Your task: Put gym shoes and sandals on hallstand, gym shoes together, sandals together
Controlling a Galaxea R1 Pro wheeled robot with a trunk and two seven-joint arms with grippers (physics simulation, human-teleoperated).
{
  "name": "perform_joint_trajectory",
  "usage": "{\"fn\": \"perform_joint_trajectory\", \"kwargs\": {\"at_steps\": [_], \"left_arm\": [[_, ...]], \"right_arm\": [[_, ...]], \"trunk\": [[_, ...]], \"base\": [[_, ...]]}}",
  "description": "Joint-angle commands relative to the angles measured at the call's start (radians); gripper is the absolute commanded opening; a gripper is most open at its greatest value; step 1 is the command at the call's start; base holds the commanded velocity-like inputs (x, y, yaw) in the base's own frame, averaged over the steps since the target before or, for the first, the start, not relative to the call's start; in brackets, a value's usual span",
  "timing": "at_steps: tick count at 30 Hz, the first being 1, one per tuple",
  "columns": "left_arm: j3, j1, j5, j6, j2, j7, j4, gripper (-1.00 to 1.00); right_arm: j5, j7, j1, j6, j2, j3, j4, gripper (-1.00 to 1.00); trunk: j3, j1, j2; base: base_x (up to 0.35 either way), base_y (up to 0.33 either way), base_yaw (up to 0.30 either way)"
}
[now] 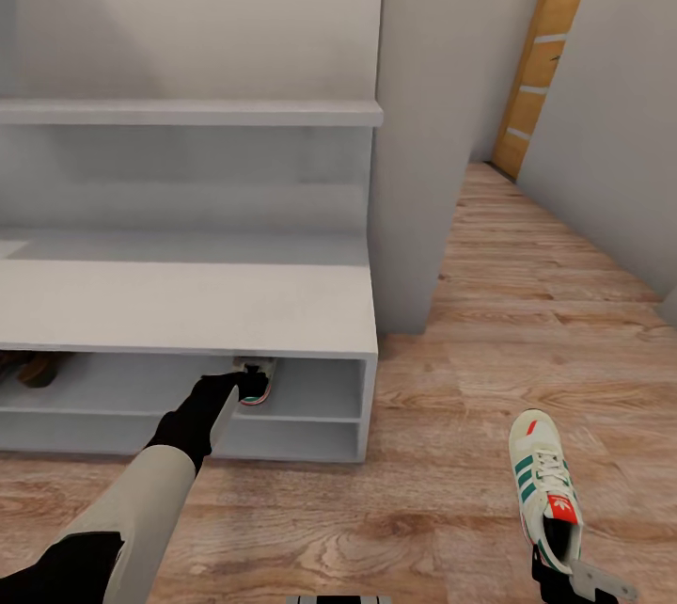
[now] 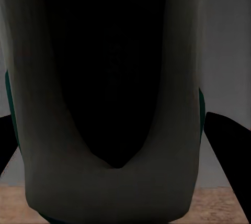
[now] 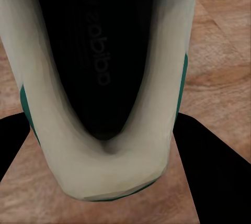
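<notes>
Inside the upper open shelf of the hallstand (image 1: 282,322), near its right end wall, the left gripper (image 1: 246,385) holds one gym shoe (image 1: 258,380) by the heel collar, fingers clamped on either side of it in the left wrist view (image 2: 112,182). The shoe's long axis points into the shelf, toe toward the back. The bench top lies close above, so vertical clearance is slight. The right gripper (image 1: 564,576) is closed on the heel of the second gym shoe (image 1: 545,491), held over the corridor floor (image 1: 527,303), toe pointing away from the robot. Its mate lies ahead and to the left. Between that shoe and the shelf's right wall, room for one more shoe appears sufficient. Brown sandals (image 1: 33,367) occupy the same shelf's far left.
</notes>
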Motion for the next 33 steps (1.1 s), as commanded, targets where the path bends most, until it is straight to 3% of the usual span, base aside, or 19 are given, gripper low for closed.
{"fn": "perform_joint_trajectory", "kwargs": {"at_steps": [1,9,10,22,33], "left_arm": [[0.005,0.000,-0.007,0.005,-0.001,-0.002,-0.002,-1.00],[0.004,0.000,-0.002,0.002,0.002,-0.002,0.000,-1.00],[0.004,0.000,-0.002,0.002,0.002,-0.002,0.000,1.00],[0.001,0.000,0.000,-0.002,0.003,0.000,0.000,1.00],[-0.001,0.000,-0.001,-0.002,0.005,0.000,0.000,1.00]], "right_arm": [[0.000,0.001,0.000,-0.003,0.000,-0.003,0.000,-1.00],[0.000,0.001,0.000,-0.003,0.000,-0.003,0.000,-1.00],[0.000,0.001,0.000,-0.003,0.000,-0.003,0.000,-1.00],[-0.001,0.001,0.000,-0.003,0.000,-0.003,0.000,-1.00],[0.000,0.001,0.000,-0.003,0.000,-0.003,0.000,-1.00]], "trunk": [[-0.001,0.000,0.000],[-0.001,0.000,0.000],[-0.001,0.000,0.000],[-0.001,0.000,0.000],[-0.001,0.000,0.000]], "base": [[0.040,0.000,0.000],[0.015,0.000,0.000],[0.003,0.000,0.000],[-0.005,0.001,0.000],[-0.257,0.098,0.000]]}}
